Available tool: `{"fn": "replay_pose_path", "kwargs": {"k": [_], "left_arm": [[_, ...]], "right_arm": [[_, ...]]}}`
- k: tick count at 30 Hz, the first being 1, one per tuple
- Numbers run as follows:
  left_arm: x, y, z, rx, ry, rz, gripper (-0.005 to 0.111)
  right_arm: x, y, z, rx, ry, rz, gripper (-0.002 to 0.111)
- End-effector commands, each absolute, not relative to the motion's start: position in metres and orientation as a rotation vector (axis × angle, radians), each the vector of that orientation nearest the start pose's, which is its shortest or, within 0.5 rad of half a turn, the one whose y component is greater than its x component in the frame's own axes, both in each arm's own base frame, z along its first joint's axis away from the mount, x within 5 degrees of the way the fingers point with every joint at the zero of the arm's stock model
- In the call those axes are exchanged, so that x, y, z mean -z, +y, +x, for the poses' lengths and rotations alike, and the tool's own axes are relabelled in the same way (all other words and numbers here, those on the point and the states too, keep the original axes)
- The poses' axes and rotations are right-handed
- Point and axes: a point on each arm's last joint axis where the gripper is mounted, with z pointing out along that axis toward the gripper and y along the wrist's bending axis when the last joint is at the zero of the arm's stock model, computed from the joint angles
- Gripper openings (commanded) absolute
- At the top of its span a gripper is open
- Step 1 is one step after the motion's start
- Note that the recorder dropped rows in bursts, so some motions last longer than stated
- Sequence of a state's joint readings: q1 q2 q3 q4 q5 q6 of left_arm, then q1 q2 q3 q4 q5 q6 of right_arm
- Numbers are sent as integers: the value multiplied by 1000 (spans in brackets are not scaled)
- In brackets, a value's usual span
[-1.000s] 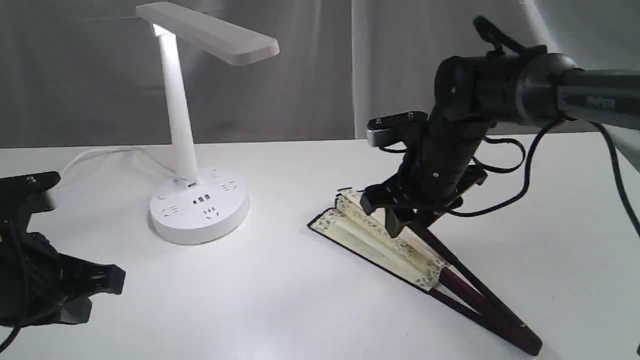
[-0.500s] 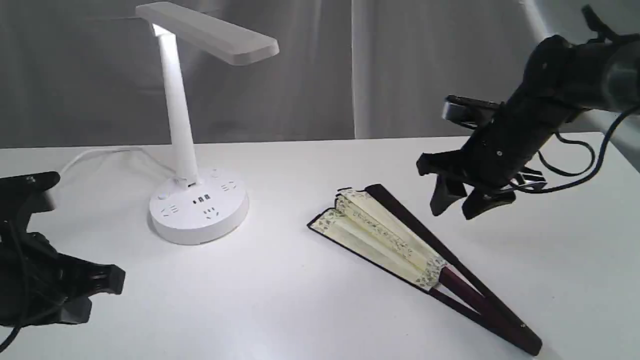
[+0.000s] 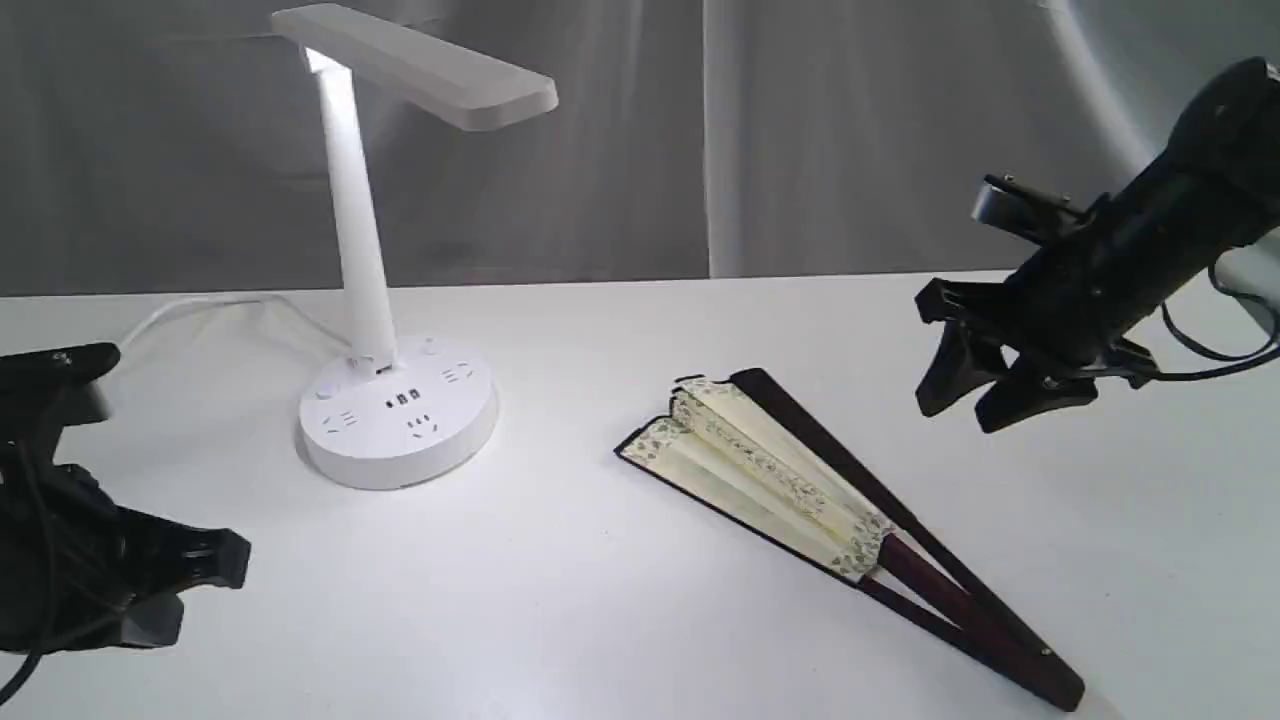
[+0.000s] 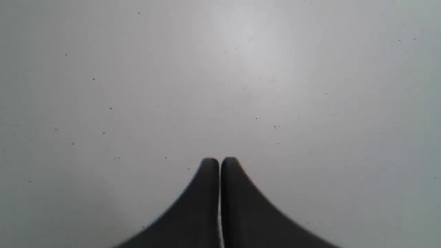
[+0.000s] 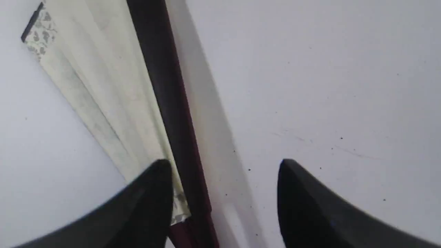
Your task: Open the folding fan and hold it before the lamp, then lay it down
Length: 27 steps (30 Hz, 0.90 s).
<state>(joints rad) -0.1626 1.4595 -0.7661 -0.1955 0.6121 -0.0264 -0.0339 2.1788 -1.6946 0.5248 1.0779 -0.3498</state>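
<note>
Fan status: cream pleated paper folding fan with dark maroon wooden ribs and guards (image 3: 790, 480) lies flat on the white tabletop (image 3: 560, 620), only partly spread. The pleats are bunched between the two guards. Its paper end with the grey floral border points toward the lamp, and the pivot end sits at the near right of the exterior view. Nothing is touching it.

White plastic desk lamp with flat rectangular head and round socket base (image 3: 398, 412) stands upright, left of the fan and well apart from it. There is a bright glow under the head where it meets the stem. Its white cord (image 3: 200, 305) runs off to the back left.

Right gripper (image 3: 958, 418): jaws part open, empty, hanging above the table just right of the fan's far guard with clear air between. The right wrist view shows the dark guard and cream pleats below one finger (image 5: 151, 193), with bare table below the other.

Left gripper (image 4: 219, 163): fingers pressed together, gripping nothing, low over bare table at the far left, well away from both lamp and fan.
</note>
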Motion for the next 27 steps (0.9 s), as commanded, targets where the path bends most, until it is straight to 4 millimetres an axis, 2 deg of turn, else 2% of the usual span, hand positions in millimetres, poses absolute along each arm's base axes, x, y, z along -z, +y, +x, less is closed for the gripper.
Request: {"fn": "replay_pose_path", "kwargs": {"k": [1, 5, 12, 22, 27], "left_arm": [[-201, -53, 254, 248, 2778, 2, 0], [-201, -53, 254, 248, 2778, 2, 0], [-201, -53, 254, 248, 2778, 2, 0], [-201, -53, 254, 248, 2776, 2, 0], [-201, -53, 254, 248, 2776, 2, 0]], "right_arm": [[-179, 23, 445, -690, 2865, -153, 47], [-175, 22, 446, -696, 2872, -146, 47], [-144, 25, 447, -783, 2932, -157, 47], [-139, 24, 449, -762, 2912, -195, 47], [-119, 27, 449, -836, 2950, -181, 47]]}}
